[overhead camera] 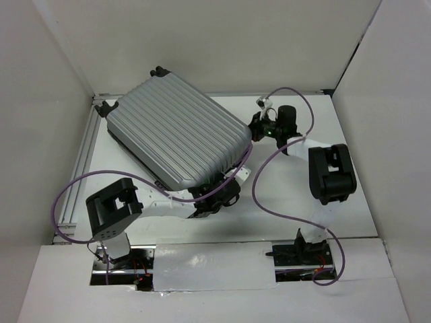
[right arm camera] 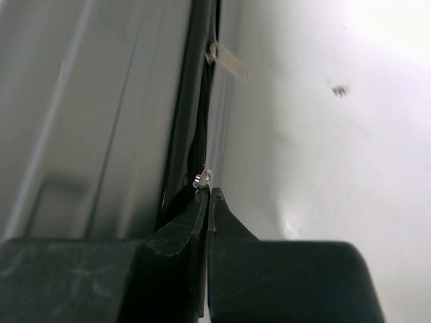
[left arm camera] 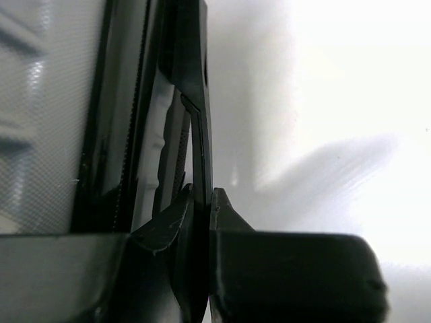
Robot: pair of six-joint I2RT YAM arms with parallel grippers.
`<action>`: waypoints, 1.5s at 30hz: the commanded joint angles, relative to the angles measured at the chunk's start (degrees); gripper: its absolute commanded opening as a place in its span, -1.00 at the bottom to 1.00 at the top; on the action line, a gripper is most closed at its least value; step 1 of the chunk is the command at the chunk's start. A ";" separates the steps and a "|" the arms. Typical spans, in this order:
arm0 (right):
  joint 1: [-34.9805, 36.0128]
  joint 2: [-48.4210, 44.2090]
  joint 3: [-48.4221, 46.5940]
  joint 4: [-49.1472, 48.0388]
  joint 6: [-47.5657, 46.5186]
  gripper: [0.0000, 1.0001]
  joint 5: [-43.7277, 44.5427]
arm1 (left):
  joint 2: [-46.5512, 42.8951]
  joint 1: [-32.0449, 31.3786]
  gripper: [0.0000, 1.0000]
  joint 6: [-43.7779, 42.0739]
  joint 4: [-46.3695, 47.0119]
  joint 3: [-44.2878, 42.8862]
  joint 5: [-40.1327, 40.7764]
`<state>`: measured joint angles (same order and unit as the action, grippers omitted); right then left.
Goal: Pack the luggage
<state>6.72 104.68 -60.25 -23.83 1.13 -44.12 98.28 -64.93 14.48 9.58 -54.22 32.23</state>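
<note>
The luggage [overhead camera: 175, 134] lies closed on the white table [overhead camera: 350, 215], ribbed silver shell up, wheels at the far left. My left gripper [overhead camera: 225, 190] is at its near right corner. In the left wrist view it [left arm camera: 202, 194] is shut on a thin black strip [left arm camera: 199, 114] along the shell's [left arm camera: 40, 101] seam. My right gripper [overhead camera: 254, 132] is at the luggage's right edge. In the right wrist view it [right arm camera: 209, 193] is shut, with a small metal zipper slider [right arm camera: 202, 178] right at its tips beside the shell [right arm camera: 81, 101]. What lies between those fingers is hidden.
Purple cables [overhead camera: 269, 195] loop over the table to the right of the luggage and round the left arm. A metal rail [overhead camera: 74, 175] runs along the table's left edge. White walls close in the back and sides. A pale tag [right arm camera: 227, 62] hangs at the seam.
</note>
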 commanded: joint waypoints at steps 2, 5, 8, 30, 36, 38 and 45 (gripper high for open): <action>-1.10 6.31 -15.93 -13.52 -4.55 -1.00 6.86 | -2.30 -2.57 -1.00 -0.42 -5.02 4.38 -8.94; 0.13 12.72 -22.95 -14.13 -3.33 -1.00 6.33 | -1.78 -2.57 -1.00 -1.74 -4.31 3.77 -10.96; 0.75 18.17 -29.10 -14.84 -1.75 -1.00 6.33 | -0.46 -3.10 -1.00 -3.40 -4.31 2.10 -10.96; 1.80 21.62 -41.70 -5.53 -1.04 -0.03 7.82 | 5.68 -3.10 -1.00 -0.95 -3.70 -4.84 -4.82; -1.97 16.96 -43.71 1.49 5.99 1.00 2.90 | 7.80 1.81 -1.00 3.18 -4.32 -10.11 -3.31; -3.64 15.64 -47.15 7.54 6.52 1.00 2.90 | 7.80 2.96 -1.00 3.19 -3.70 -10.91 -3.31; -6.71 4.06 -44.27 19.61 14.33 1.00 21.15 | 14.99 6.12 -1.00 -3.13 -1.67 -24.06 -8.90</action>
<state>0.89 116.57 -105.25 -10.79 10.68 -32.21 109.49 -60.29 12.64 2.09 -71.33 29.65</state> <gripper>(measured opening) 0.999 0.179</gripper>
